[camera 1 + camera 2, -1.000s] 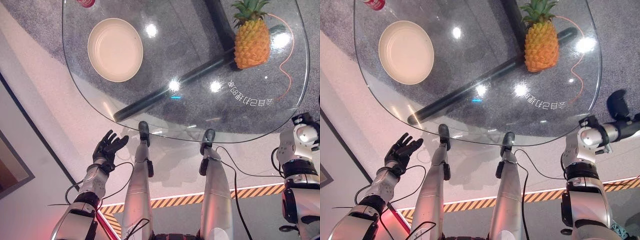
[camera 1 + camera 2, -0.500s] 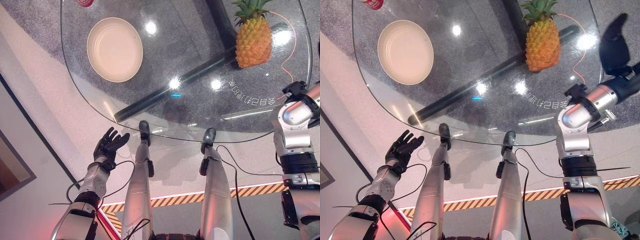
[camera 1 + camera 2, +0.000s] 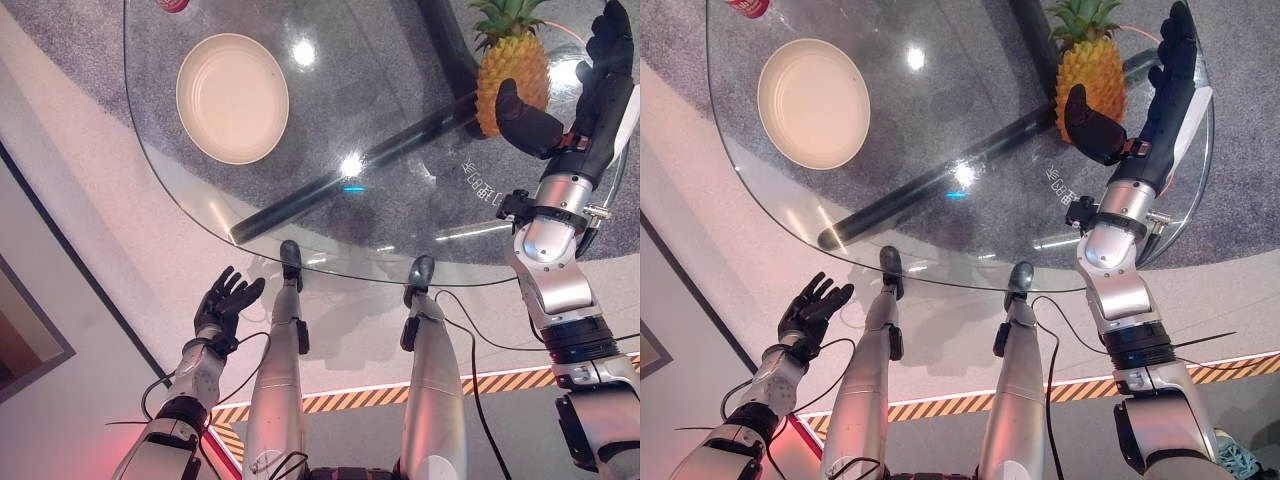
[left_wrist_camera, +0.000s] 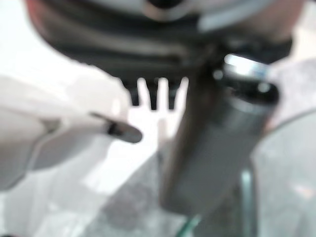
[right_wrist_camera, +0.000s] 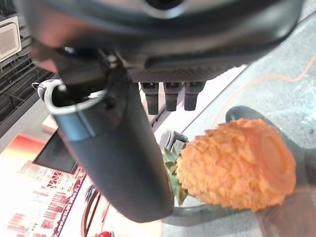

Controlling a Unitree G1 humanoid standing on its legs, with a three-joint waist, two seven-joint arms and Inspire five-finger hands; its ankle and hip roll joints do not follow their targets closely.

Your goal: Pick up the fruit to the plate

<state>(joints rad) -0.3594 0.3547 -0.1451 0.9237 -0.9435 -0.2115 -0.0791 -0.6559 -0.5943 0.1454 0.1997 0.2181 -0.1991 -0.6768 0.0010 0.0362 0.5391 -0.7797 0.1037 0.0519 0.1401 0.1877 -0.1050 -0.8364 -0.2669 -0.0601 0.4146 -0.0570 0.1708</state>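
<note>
pineapple [image 3: 511,82] lying on its side on the glass table [image 3: 380,215], well apart from the plate [image 3: 232,98], right hand [image 3: 585,90] hovering spread around the pineapple, probably not touching, left hand [image 3: 225,303] hanging relaxed below the table edge

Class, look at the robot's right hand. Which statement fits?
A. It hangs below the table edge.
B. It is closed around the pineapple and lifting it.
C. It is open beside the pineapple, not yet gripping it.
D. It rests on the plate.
C: the right hand is spread open, thumb and fingers either side of the pineapple, which still lies on the glass table.
</note>
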